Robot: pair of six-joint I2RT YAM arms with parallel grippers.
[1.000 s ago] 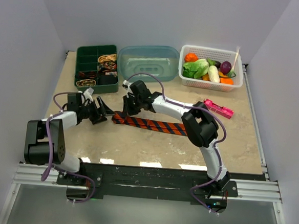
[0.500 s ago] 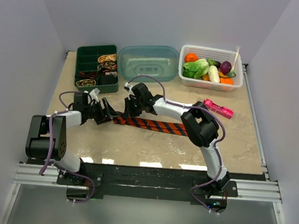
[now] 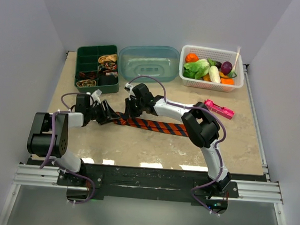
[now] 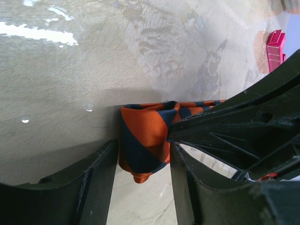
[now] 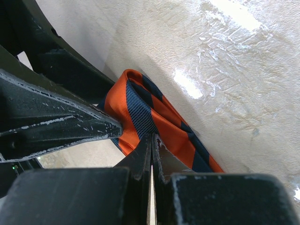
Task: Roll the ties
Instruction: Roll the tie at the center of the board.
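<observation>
an orange fabric necktie with dark blue diagonal stripes [image 3: 154, 125] lies stretched across the middle of the beige marbled surface [image 3: 137, 150], with its left end folded over into a short loop. the left gripper [image 4: 143, 147] lies low at that end, its fingers [image 4: 93, 183] half apart on either side of the fold and close against its edges; whether they press the cloth cannot be told. the right gripper [image 5: 151, 138] meets the same fold from the other side with its fingers closed tight together and their tips on the cloth; whether any cloth is pinched between them cannot be told. at the far left of the surface stands a dark green plastic box with compartments [image 3: 87, 54], several of which hold small rolled ties [image 3: 108, 65] in tan, brown and red patterns. just beside it to the right sits a translucent blue-green rectangular plastic tub [image 3: 148, 62]. further right, a white slotted plastic basket [image 3: 213, 86] is filled with vegetables: a green leafy one, a white one, a round purple one and orange ones. a flat pink gadget [image 3: 219, 108] lies in front of the basket, well apart from the striped tie.
</observation>
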